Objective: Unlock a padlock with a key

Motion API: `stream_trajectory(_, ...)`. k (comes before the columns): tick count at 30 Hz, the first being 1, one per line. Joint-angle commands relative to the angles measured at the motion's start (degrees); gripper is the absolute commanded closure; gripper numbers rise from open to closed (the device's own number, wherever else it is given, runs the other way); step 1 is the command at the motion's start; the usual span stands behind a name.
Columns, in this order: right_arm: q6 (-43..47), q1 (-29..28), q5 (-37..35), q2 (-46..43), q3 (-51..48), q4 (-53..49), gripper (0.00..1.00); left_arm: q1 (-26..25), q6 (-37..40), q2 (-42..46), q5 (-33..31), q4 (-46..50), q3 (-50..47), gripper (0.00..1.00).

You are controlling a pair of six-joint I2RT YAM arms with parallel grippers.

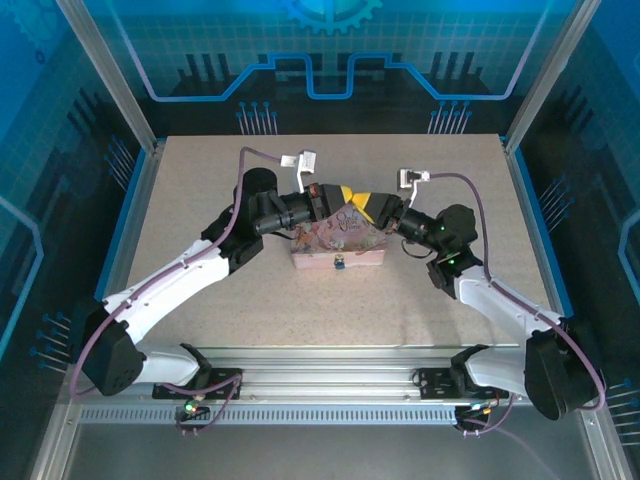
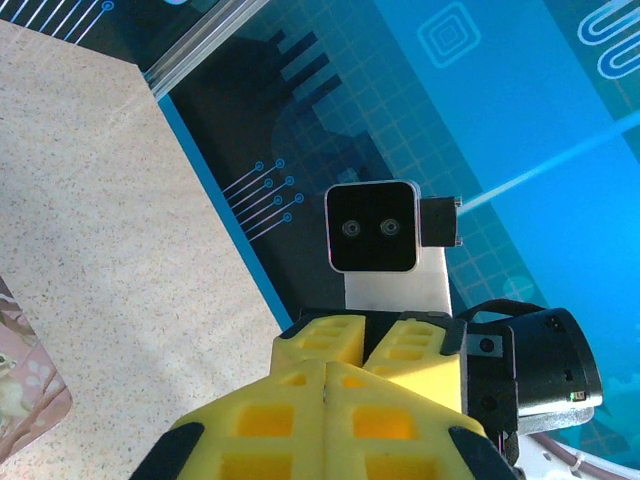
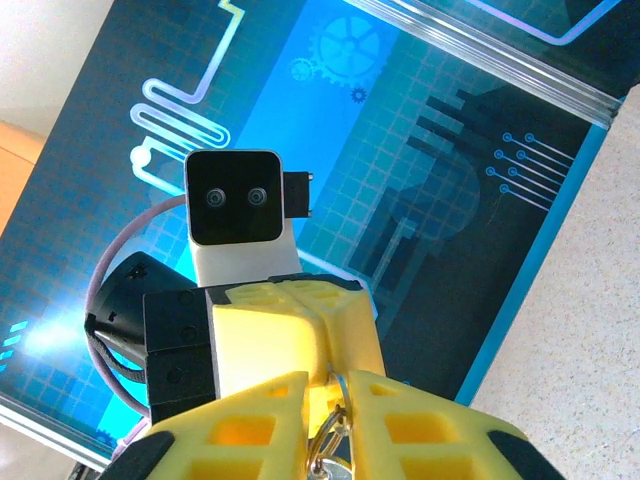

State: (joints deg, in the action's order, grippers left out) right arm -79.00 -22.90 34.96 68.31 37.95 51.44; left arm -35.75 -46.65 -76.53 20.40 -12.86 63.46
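Where the two arms meet over the middle of the speckled beige table (image 1: 200,220), we see their yellow-padded tips almost touching, raised above a flat pink box with an illustrated lid (image 1: 352,242). The left gripper (image 1: 346,194) reaches in from the left. In its wrist view we see its two yellow fingers (image 2: 260,420) pressed together along a closed seam, with no gap between them. We cannot tell from there whether anything is pinched in that seam. The right gripper (image 3: 330,405) comes in from the right and faces it nose to nose. In the right wrist view its fingers stand narrow, and a thin silvery metal ring (image 3: 331,440) sits clamped in the slit between them, with a small key-like piece hanging from it at the bottom edge. The upper loop of that ring reaches to the tip of the left gripper's fingers, though we cannot tell whether they touch it. The tiny dark-and-silvery padlock (image 1: 340,263) sits at the middle of the near edge of the pink box, below both grippers and apart from them. In the left wrist view a corner of the pink box lies flat on the table at the lower left.
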Motion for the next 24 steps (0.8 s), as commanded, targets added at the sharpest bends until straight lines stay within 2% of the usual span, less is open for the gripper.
stream_trajectory(1,1.13,-0.04,0.64,-1.83,0.3,1.57,0.86,0.3,-0.2,0.95,-1.06,-1.02,-1.06,1.0)
stream_trajectory(4,1.5,0.04,0.46,-2.21,0.04,1.0,0.88,0.4,-0.35,1.2,-1.15,-1.27,-1.41,1.0)
stream_trajectory(7,1.97,0.27,0.37,-2.57,-0.16,0.35,0.99,0.45,-0.28,1.38,-0.99,-1.15,-1.41,1.0)
stream_trajectory(12,2.74,0.49,0.15,-3.24,-0.34,-1.18,1.0,0.56,-0.35,1.72,-0.98,-0.96,-1.67,1.0)
stream_trajectory(17,5.09,1.26,0.24,-4.87,-0.29,-5.57,1.0,1.32,-0.64,2.69,-1.65,0.15,-2.78,0.56)
stream_trajectory(18,5.77,1.55,0.28,-5.39,-0.18,-7.0,1.0,1.57,-0.71,3.23,-2.0,0.44,-3.27,0.5)
stream_trajectory(24,12.03,3.64,0.61,-8.79,0.69,-18.47,1.0,2.48,0.62,6.31,-3.32,3.8,-6.35,0.46)
